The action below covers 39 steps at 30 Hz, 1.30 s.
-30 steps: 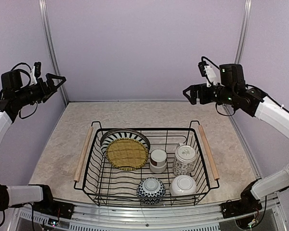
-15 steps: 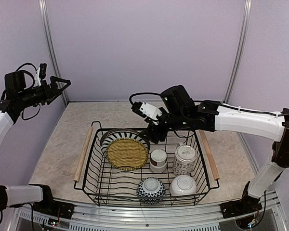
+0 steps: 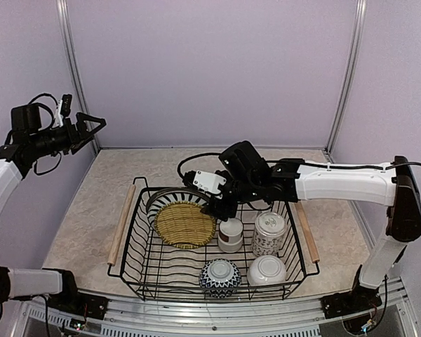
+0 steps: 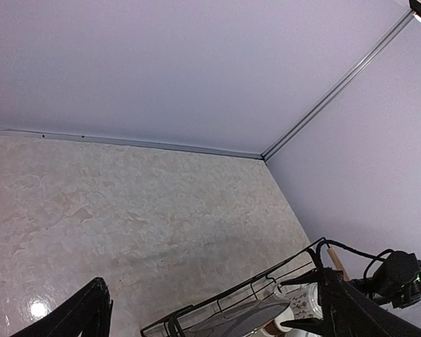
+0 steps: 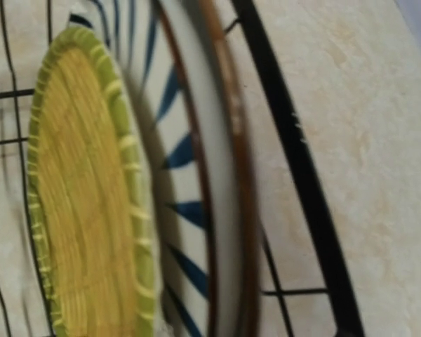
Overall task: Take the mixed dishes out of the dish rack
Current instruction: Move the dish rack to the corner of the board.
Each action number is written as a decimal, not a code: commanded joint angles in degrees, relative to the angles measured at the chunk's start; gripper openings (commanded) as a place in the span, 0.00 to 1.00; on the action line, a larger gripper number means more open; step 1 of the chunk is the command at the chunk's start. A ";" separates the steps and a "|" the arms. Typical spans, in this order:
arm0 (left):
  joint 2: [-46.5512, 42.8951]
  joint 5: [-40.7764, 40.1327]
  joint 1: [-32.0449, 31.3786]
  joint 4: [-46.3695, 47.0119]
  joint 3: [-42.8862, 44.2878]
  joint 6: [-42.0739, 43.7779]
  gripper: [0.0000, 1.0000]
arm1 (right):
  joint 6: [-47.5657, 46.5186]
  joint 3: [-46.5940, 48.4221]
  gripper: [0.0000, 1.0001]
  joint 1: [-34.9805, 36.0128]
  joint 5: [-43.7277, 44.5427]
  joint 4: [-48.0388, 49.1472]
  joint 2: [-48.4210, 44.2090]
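The dish rack (image 3: 121, 223) stands at the table's front edge. At its back left, the black-white striped plate (image 3: 170, 196) stands on edge with the round woven yellow mat (image 3: 186, 225) leaning on its front. The white cup with brown band (image 3: 230, 234) and the tall patterned cup (image 3: 269, 233) are in the middle. The blue-patterned bowl (image 3: 219, 275) and the white bowl (image 3: 266, 269) lie upside down in front. My right gripper (image 3: 216, 205) is open at the plate's right rim. The right wrist view shows the plate rim (image 5: 224, 210) and the mat (image 5: 84, 203) close up, but no fingers. My left gripper (image 3: 98, 126) is open and empty, high at the left.
Bare tabletop (image 3: 196, 165) lies behind the rack and to its left and right. Walls close the back and sides. The left wrist view looks down on the rack's far corner (image 4: 266, 288), with my right arm (image 4: 400, 277) beyond it.
My right arm has swung down from high on the right to the back of the rack, then moved a little further left to the plate's rim. The left gripper has barely shifted.
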 commanded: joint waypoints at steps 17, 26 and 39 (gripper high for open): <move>4.84 -0.95 -3.48 -3.68 0.69 0.16 0.98 | 4.34 1.85 0.58 -1.07 6.06 3.48 -1.34; 6.18 -1.90 -3.51 -5.13 1.36 -0.05 0.98 | 3.89 3.02 0.49 -1.41 6.52 3.09 1.10; 9.64 -4.50 -7.75 -9.58 3.79 1.11 0.95 | 4.18 3.11 0.36 -2.75 7.62 4.15 3.32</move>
